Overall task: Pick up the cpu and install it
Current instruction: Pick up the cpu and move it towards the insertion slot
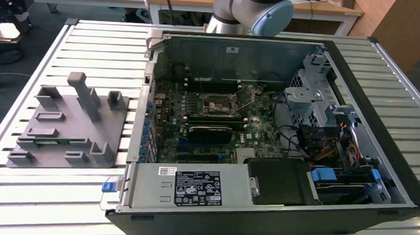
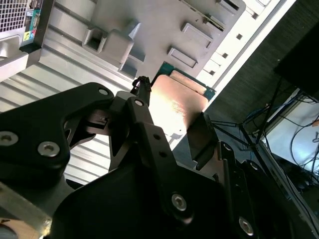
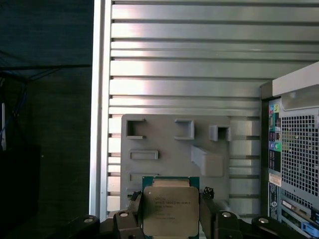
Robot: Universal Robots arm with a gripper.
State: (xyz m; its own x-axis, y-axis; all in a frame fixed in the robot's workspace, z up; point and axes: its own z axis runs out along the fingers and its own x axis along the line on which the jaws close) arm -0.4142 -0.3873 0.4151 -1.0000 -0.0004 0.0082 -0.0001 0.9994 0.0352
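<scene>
- The black metal two-finger claw [image 2: 173, 107] is closed in to the width of the chip. It holds the cpu [image 2: 182, 104], a small flat square chip with a silvery metal top and a green rim, by two opposite edges.
- In both wrist views one black finger [image 3: 133, 209] presses on each side of the chip. The silvery top is turned toward the cameras.
- The cpu is therefore in the claw and not in any holder. In the first wrist view it stands in front of the grey plastic tray [image 3: 169, 147] with moulded slots and posts, and it covers a part of that tray. No contact between chip and tray is visible, and it hangs well above the tray.
- The tray lies flat on the silver slatted aluminium table [image 1: 92, 43], near the table edge at the exterior view's left. A thin green strip [image 1: 58, 140] lies in one of its slots.
- Just beside the tray, toward the exterior view's right, a big black open computer case [image 1: 262, 226] lies on its side. It takes the middle and the right part of the tabletop.
- Inside the case there is a green motherboard [image 1: 168, 142]. Near its middle sits a dark square socket framed in metal [image 1: 218, 106], well apart from the tray.
- A grey robot arm with a pale blue joint cap [image 1: 261, 11] rises at the far edge of the table, behind the case.
</scene>
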